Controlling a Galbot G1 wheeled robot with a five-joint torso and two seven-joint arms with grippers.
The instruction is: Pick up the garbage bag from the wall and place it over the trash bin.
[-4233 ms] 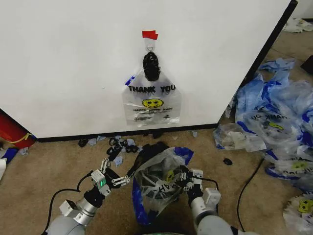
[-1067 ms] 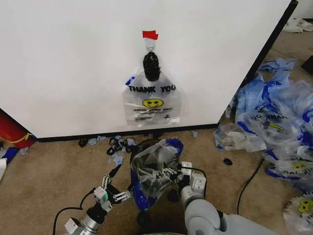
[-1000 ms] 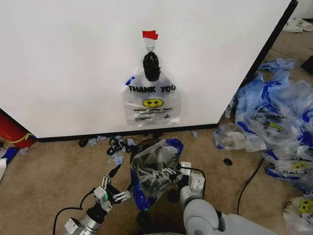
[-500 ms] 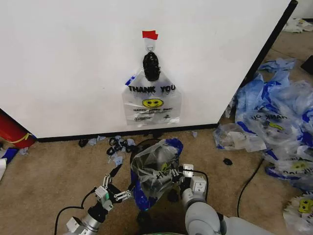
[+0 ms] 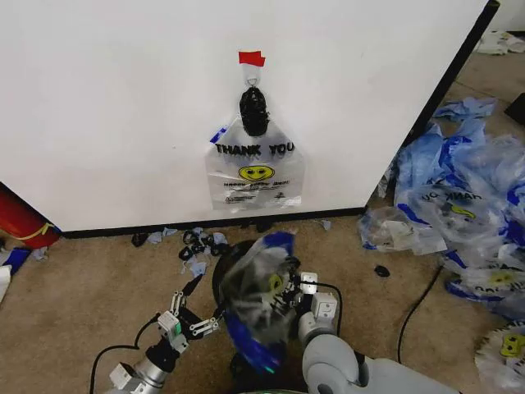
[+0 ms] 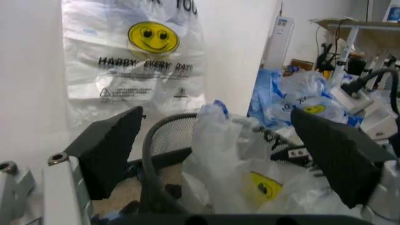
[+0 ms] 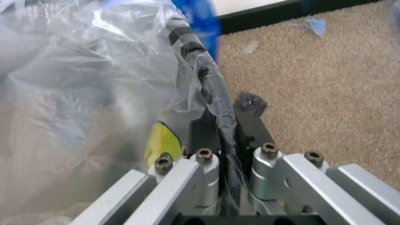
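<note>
Billowing upward and blurred with motion, the garbage bag now stands taller over the trash bin than it did half a second ago, its blue handle loop swung lower toward the robot. That looks like the film being shaken or stretched so its mouth can settle around the rim; the bag is off the wall and draped at the bin, so the task seems to be in its last stretch, though the seating is not yet clean.

At the bag's right side, the right hand is pressed together on a bunched, twisted strand of the plastic, seen close in the right wrist view. The left hand has moved lower on the bin's left with its fingers spread wide, gripping nothing, the mesh rim between them in its own view.

A second printed bag hangs from the hook under red tape, flat and smooth against the white panel.

The bag in play is thin, glossy, see-through film that creases and holds air. The bin is rigid black wire mesh, round with a smooth rolled rim. Beneath lies the floor, short tan carpet, littered with blue scraps.
</note>
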